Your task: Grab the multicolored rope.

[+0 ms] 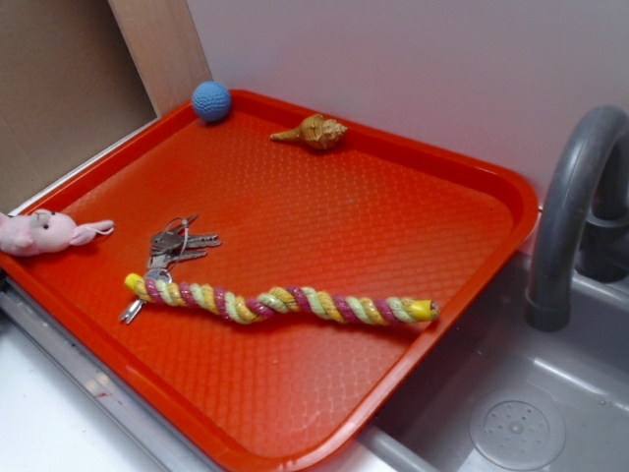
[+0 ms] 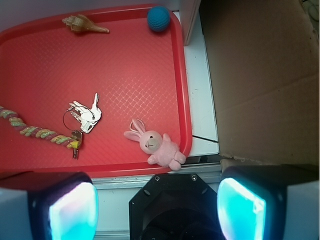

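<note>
Our tool hangs released, pads wide apart, above the tray's edge; the multicolored rope lies untouched.

One red tray is seen ahead of the claw. On it are counted one multicolored rope, one bunch of silver keys, one blue ball, one seashell and one pink plush bunny. One grey faucet is counted beside the tray.
</note>
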`<action>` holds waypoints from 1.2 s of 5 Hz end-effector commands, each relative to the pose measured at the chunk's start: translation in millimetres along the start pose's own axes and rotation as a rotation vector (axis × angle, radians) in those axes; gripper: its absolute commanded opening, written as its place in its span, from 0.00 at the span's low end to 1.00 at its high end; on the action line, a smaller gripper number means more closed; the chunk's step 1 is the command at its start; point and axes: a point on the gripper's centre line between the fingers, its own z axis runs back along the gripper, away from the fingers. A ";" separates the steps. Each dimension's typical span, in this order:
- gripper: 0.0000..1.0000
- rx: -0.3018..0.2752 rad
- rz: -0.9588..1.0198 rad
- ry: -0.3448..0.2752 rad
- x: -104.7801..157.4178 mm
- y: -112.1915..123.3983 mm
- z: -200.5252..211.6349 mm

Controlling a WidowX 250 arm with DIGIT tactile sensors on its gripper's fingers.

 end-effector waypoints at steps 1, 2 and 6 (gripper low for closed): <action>1.00 0.000 0.000 0.000 0.0 0.0 0.0; 1.00 0.016 -0.204 -0.043 11.0 -49.4 -2.0; 1.00 -0.068 -0.873 -0.097 18.2 -174.5 -53.0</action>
